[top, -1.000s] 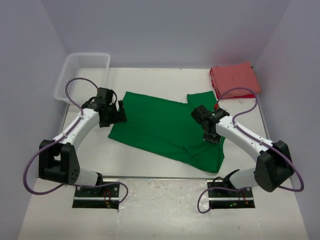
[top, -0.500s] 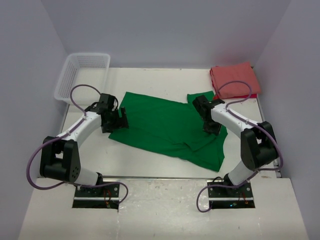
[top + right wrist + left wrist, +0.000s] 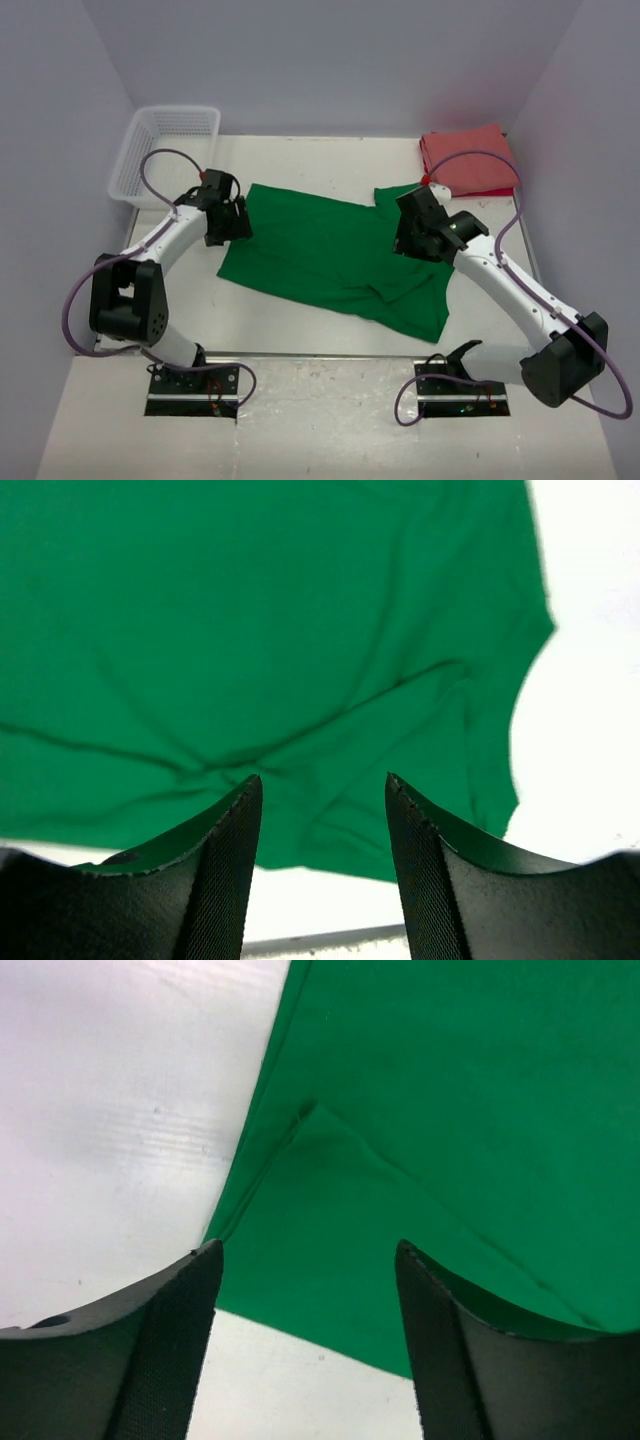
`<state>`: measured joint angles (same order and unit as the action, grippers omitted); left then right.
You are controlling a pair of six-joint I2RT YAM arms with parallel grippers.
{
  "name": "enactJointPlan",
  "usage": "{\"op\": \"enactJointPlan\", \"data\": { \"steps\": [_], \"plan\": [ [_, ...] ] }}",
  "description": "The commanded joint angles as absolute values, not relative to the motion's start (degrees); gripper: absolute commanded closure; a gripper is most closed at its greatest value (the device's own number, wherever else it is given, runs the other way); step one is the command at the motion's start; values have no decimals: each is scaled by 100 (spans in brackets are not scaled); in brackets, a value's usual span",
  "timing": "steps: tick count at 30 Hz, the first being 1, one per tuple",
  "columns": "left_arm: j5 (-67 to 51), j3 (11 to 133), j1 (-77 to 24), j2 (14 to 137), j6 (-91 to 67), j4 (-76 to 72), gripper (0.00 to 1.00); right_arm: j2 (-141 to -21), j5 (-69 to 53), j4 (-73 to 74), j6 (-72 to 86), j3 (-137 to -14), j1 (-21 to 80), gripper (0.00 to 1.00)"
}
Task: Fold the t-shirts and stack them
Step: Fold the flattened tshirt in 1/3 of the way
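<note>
I am folding the bright green cloth t-shirt (image 3: 330, 255). My left pincer (image 3: 307, 1260) and right pincer (image 3: 322, 785) are hanging wide and empty over it. Next, I reckon, each is needing an edge to pinch.

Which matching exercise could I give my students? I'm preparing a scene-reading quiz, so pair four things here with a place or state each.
Column one:
1. green t-shirt
2. salmon-red t-shirt
3. white mesh basket
4. left gripper

Column two:
A. far left corner
B. folded, far right corner
C. spread out in the middle
D. open, over a cloth edge

Pairs: 1-C, 2-B, 3-A, 4-D
</note>
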<state>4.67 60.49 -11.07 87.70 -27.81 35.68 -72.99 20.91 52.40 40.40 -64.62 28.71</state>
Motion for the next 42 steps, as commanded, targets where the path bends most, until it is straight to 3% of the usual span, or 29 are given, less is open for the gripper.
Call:
{"op": "enactJointPlan", "data": {
  "steps": [1, 6, 34, 36, 39, 42],
  "plan": [
    [668, 6494, -1125, 9157, -2707, 3603, 31, -7312, 1898, 5150, 3797, -6346, 3146, 47],
    [738, 6952, -1125, 9772, -2777, 3753, 59, -7217, 1838, 5055, 3858, -6083, 3384, 48],
    [888, 7611, -1143, 10969, -2777, 3858, 64, -6952, 1731, 4790, 3990, -5467, 3393, 46],
    [896, 7603, -1134, 10986, -2777, 3858, 66, -6952, 1705, 4746, 3973, -5432, 3384, 46],
    [888, 7603, -1134, 10986, -2795, 3841, 79, -6970, 1688, 4702, 3999, -5362, 3393, 46],
    [888, 7594, -1142, 10978, -2812, 3814, 81, -6979, 1661, 4650, 4025, -5274, 3384, 46]
  ]
}}
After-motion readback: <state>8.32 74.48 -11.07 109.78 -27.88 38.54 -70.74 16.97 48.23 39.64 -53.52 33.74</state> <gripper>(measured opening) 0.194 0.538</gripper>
